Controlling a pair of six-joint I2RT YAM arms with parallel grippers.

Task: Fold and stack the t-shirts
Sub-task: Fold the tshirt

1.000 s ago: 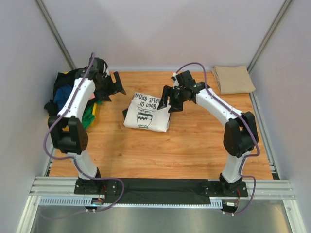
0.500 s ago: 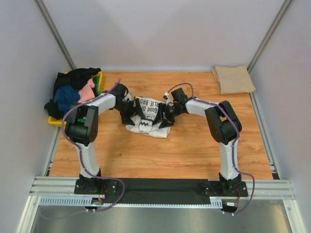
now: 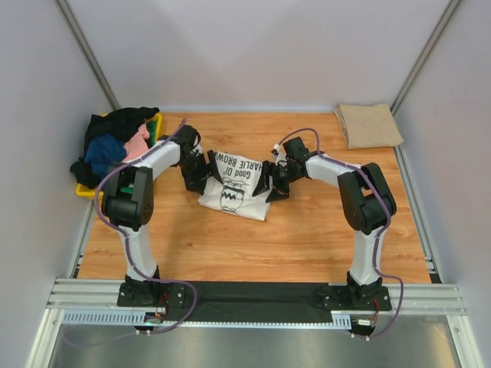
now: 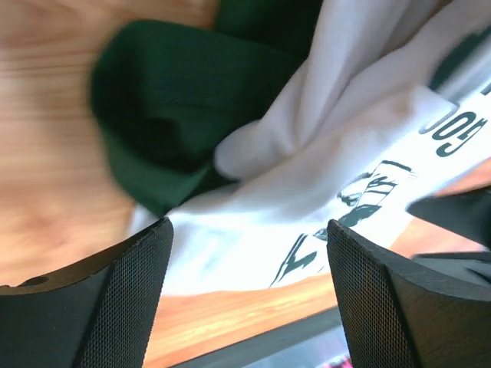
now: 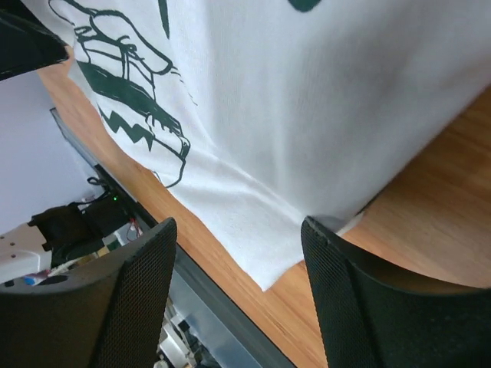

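1. Mid-table (image 3: pixel 322 230): cream tee (image 3: pixel 236 184) lies partly folded and rumpled, black print (image 3: pixel 230 195) face up. This tee is the reference for all positions below.
2. At the tee's left edge: left gripper (image 3: pixel 198 172), low over the cloth. Its jaws stand wide, with nothing pinched between them. The wrist view shows the dark green sleeve (image 4: pixel 161 100) bunched just ahead of the fingers (image 4: pixel 115 299).
3. At the tee's right edge: right gripper (image 3: pixel 270 184), also low. Its jaws are apart and straddle the tee's hem without clamping it.
4. Far right of the tee, well apart: tan tee (image 3: pixel 370 125), folded flat by the back corner.
5. Left of the tee: heap of black, blue and pink tees (image 3: pixel 115 142) piled on the yellow tray (image 3: pixel 83 189).
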